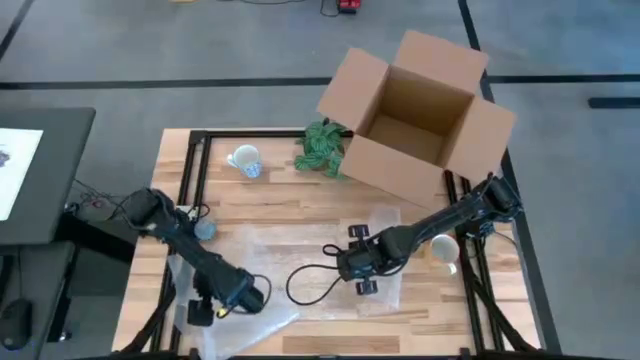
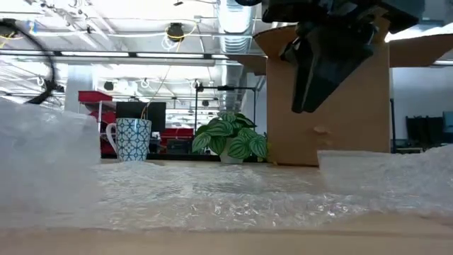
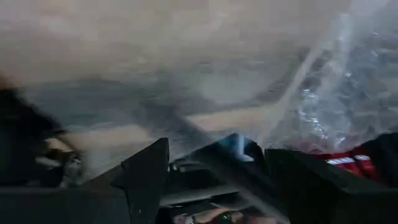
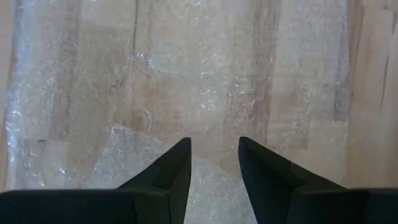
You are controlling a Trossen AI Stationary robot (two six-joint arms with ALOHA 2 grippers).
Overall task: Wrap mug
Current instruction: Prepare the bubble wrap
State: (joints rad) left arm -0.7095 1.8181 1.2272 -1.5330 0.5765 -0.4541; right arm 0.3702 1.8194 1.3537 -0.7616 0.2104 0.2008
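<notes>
Place: industrial lab/workshop | Evidence: exposed ceiling ducts, strip lights, monitors, grey floor with taped lines

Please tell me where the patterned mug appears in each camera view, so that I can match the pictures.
High view: the patterned mug lies near the table's far left, left of the green plant.
Low view: the mug stands at left, again left of the plant.
Left wrist view: not in it.
Right wrist view: not in it.
Shared landmark: the plant beside the cardboard box.
</notes>
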